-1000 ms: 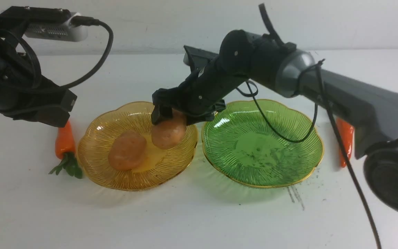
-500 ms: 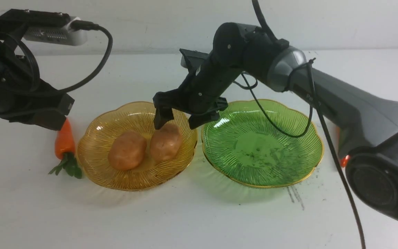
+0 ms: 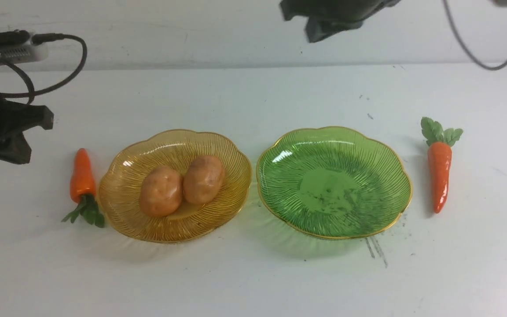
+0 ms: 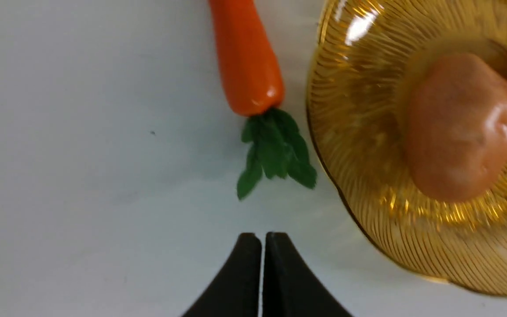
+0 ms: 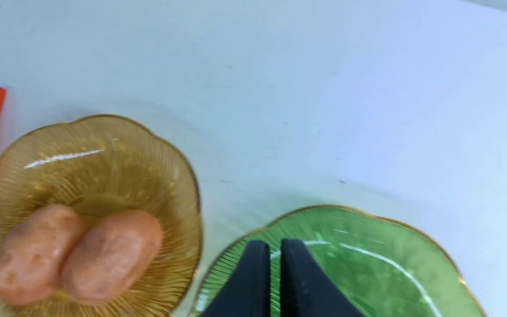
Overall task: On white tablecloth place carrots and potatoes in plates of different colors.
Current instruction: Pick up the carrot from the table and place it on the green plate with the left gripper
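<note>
On the bench [image 3: 253, 286], across the white tablecloth [image 3: 51, 264], two ribbed, gold-rimmed plates sit side by side: the amber plate [image 3: 119, 189] on the left, the green plate [image 3: 332, 145] on the right, rims close but just apart. Both potatoes are in the amber plate, the left potato [image 3: 161, 190] and the right potato [image 3: 203, 178] pressed against each other in its middle. The green plate shows only its ribbed floor, dotted with dark specks, and a few dark streaks [image 3: 376, 251] mark the cloth at its near edge. The short carrot [image 3: 82, 176] lies on the cloth just beside the amber plate's left rim, leaves toward the robot. The long carrot [image 3: 439, 171] lies on the cloth near the green plate's right side, not touching it, leaves pointing away. The left fingers [image 4: 242, 281] are pressed together, gripping nothing, hanging over the cloth near the short carrot's leaves. The right fingers [image 5: 253, 281] are drawn together with only a hairline slit between them, carrying nothing, raised high with the green plate below.
</note>
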### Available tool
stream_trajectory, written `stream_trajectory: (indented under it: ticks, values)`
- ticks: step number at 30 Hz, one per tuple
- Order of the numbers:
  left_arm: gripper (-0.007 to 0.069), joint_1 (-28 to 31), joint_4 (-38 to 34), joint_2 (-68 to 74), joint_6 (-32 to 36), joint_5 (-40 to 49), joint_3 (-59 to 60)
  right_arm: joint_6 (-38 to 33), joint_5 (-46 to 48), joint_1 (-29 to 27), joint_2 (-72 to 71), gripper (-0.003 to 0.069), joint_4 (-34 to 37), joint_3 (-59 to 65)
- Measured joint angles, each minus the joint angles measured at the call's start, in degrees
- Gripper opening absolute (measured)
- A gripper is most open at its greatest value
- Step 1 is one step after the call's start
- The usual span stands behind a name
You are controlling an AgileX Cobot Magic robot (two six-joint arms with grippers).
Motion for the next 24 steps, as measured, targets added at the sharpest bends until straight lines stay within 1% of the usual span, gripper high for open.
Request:
stream_trajectory:
  ticks: [1,2,4,5,6,8,9,10,11,13,14,16,18,19,20,21,22,23,24]
  values:
    - [0.0,0.1,0.0,1.26,0.39,-1.42,0.0,0.0,0.07,-1.62,-3.44,0.0015,-0.76,3.4]
    - [0.0008,0.1,-0.12,2.8,1.07,-4.25,0.0,0.0,0.21,-3.49,-6.18,-0.0001,-1.11,6.4]
    - [0.0044,0.1,-0.31,6.19,1.6,-9.79,0.0,-0.35,0.4,-5.55,-9.58,-0.0012,-1.48,10.88]
    - [0.007,0.05,-0.41,7.12,1.73,-11.18,0.0,-0.51,0.46,-6.26,-10.85,-0.0013,-1.55,12.05]
    - [0.0111,-0.01,-0.55,9.32,1.91,-14.17,0.0,-0.96,0.52,-7.18,-12.61,-0.0015,-1.61,14.25]
    - [0.0219,-0.01,-0.59,12.73,1.97,-17.91,0.0,-1.8,0.57,-8.43,-15.75,-0.0015,-1.61,18.13]
    - [0.0241,-0.01,-0.59,13.64,1.97,-18.73,0.0,-1.96,0.62,-8.86,-16.57,-0.0015,-1.67,19.17]
    - [0.0295,-0.01,-0.73,14.83,1.97,-19.81,0.0,-2.16,0.62,-9.22,-17.66,-0.0015,-1.67,20.89]
    - [0.0329,-0.01,-0.84,16.26,1.97,-20.9,0.0,-2.25,0.62,-9.47,-18.73,-0.0015,-1.67,21.92]
    - [0.0429,-0.01,-1.12,18.49,1.97,-22.21,0.0,-2.36,0.68,-9.84,-20.22,-0.0015,-1.87,23.92]
    - [0.0509,-0.01,-1.52,20.59,1.97,-23.54,0.0,-2.49,0.68,-9.97,-21.99,-0.0015,-2.12,26.37]
    - [0.0573,-0.01,-1.67,22.58,2.04,-24.47,0.0,-2.61,0.73,-10.1,-24.0,-0.0015,-2.28,28.89]
    - [0.0611,-0.01,-1.67,24.34,2.04,-25.06,0.0,-2.76,0.73,-10.1,-24.94,-0.0015,-2.23,30.44]
    - [0.0621,-0.01,-1.67,25.32,2.09,-25.37,0.0,-2.91,0.73,-10.1,-25.81,-0.0015,-2.01,31.16]
    - [0.0615,-0.01,-1.67,26.24,2.09,-25.69,0.0,-3.23,0.78,-10.1,-26.7,-0.0015,-1.87,31.71]
    - [0.0594,-0.01,-1.49,26.79,2.27,-25.75,0.0,-3.41,0.83,-10.1,-27.27,-0.0015,-1.63,31.92]
    - [0.0552,-0.01,-1.54,26.93,2.36,-25.82,-0.16,-3.52,0.83,-10.1,-27.81,-0.0015,-1.5,31.98]
    - [0.047,-0.01,-1.62,27.01,2.36,-25.42,-0.58,-3.7,0.83,-10.1,-28.51,-0.0015,-1.43,32.09]
    - [0.0342,-0.01,-1.49,27.01,2.36,-24.04,-1.42,-3.7,0.83,-10.1,-28.91,-0.0015,-1.43,32.09]
